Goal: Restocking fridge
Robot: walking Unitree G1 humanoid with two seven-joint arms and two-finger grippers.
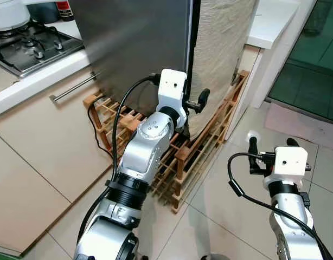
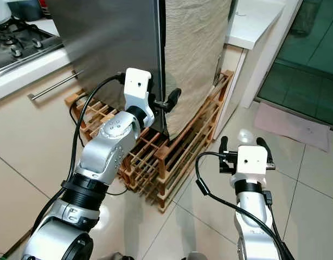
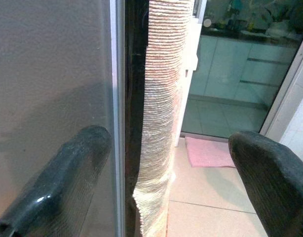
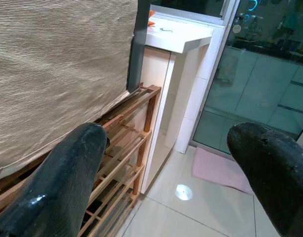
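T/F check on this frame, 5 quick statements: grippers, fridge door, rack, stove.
1. The left gripper is open at the fridge door's edge. True.
2. The right gripper holds a bottle. False: it is open and empty, above the tiled floor.
3. A wooden rack stands on the floor under the fridge. True.
4. The fridge door stands wide open with shelves showing. False: it looks shut, with just a dark seam in the left wrist view beside the beige textured cover.
5. A gas stove sits on the counter to the robot's left. True.
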